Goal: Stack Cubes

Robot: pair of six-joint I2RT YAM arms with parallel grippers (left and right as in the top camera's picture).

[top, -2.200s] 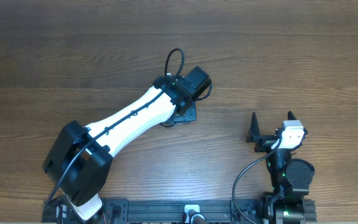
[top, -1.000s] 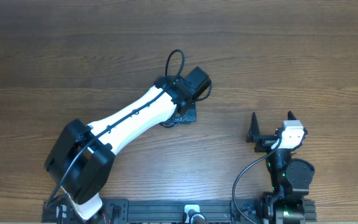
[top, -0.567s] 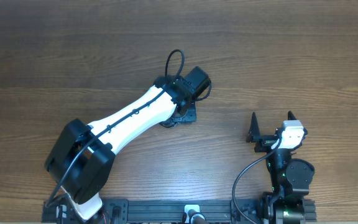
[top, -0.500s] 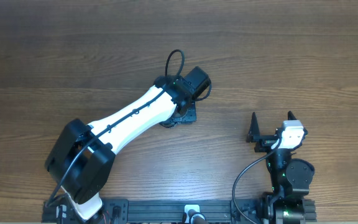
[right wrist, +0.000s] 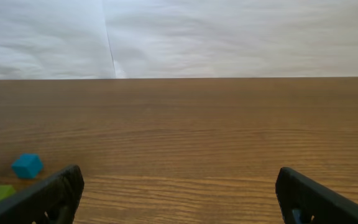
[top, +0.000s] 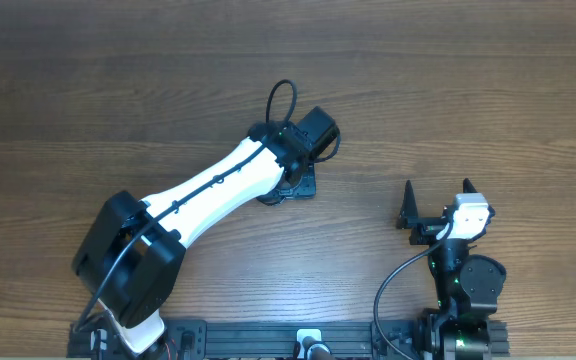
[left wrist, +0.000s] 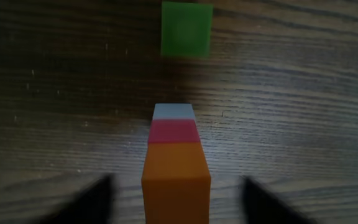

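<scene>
The left arm (top: 218, 185) is stretched from the lower left of the top view to the middle of the frame, where the left hand (top: 290, 186) is placed over the counter (top: 448, 80). In the left wrist view, three stacked cubes are seen: an orange cube (left wrist: 176, 180) on top, a red cube (left wrist: 173, 131) under it and a pale bluish cube (left wrist: 173, 112) at the base. The left hand's fingers (left wrist: 95, 199) are spread apart on either side of the orange cube, without touching it. A green cube (left wrist: 186, 28) lies on the counter beyond the stack, apart from it. The right hand (top: 437, 192) is placed at the lower right of the top view, its fingers wide apart. In the right wrist view, a blue cube (right wrist: 27, 165) is seen on the counter close to the green cube.
</scene>
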